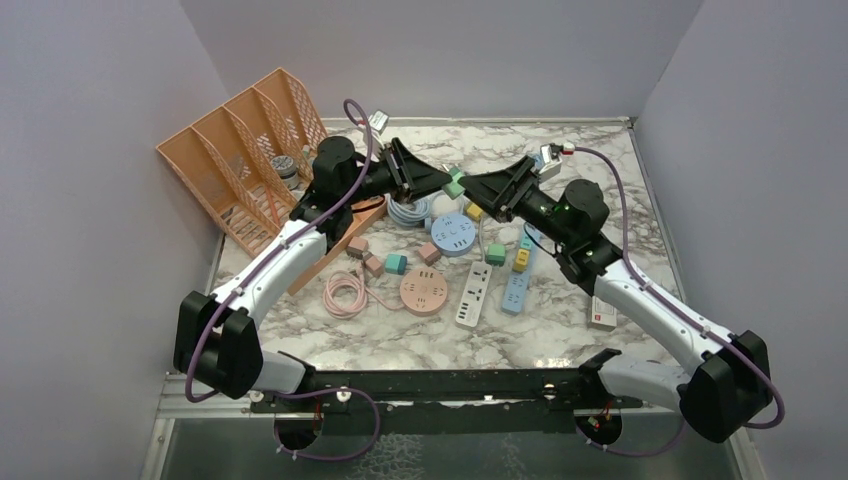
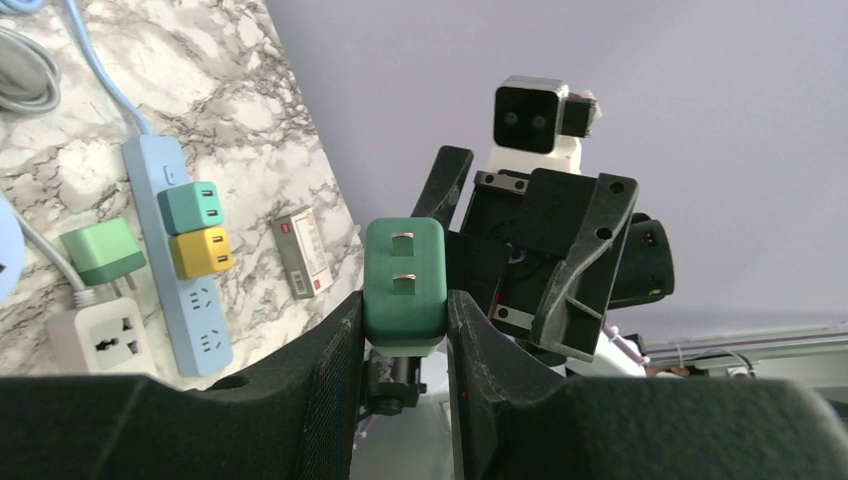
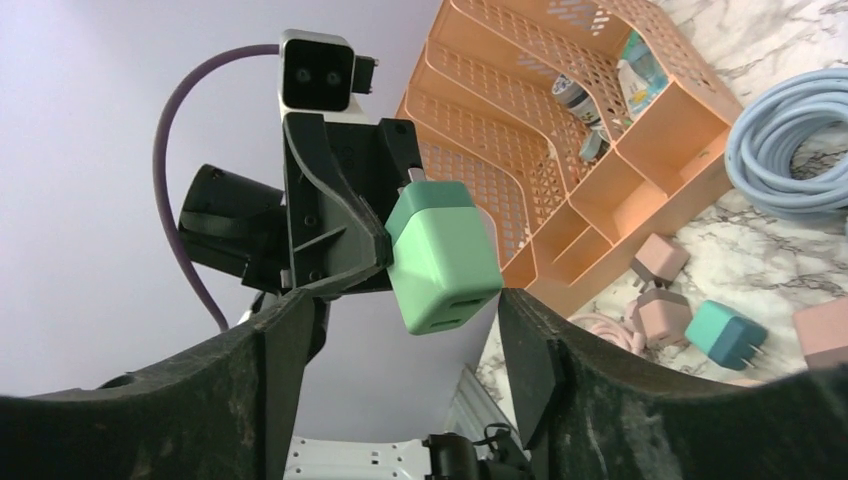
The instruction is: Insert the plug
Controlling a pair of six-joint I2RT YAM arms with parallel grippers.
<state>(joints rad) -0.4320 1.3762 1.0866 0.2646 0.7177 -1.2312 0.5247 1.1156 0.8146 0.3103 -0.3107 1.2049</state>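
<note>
My left gripper (image 2: 405, 310) is shut on a green plug cube (image 2: 403, 285), held in the air above the middle of the table (image 1: 455, 186). Its two metal prongs face the left wrist camera. My right gripper (image 3: 400, 310) is open, with its jaws wide apart right in front of the plug (image 3: 443, 255); the plug's slotted end faces it and sits just at the fingertips, untouched. In the top view the two grippers meet tip to tip, left (image 1: 440, 180) and right (image 1: 476, 190). A blue power strip (image 1: 517, 276) and a white power strip (image 1: 474, 293) lie on the table.
An orange mesh file rack (image 1: 245, 155) stands at the back left. A round blue socket (image 1: 453, 233), a round pink socket (image 1: 423, 291), coiled cables and several small coloured plug cubes lie mid-table. The blue strip (image 2: 185, 290) holds a teal and a yellow plug.
</note>
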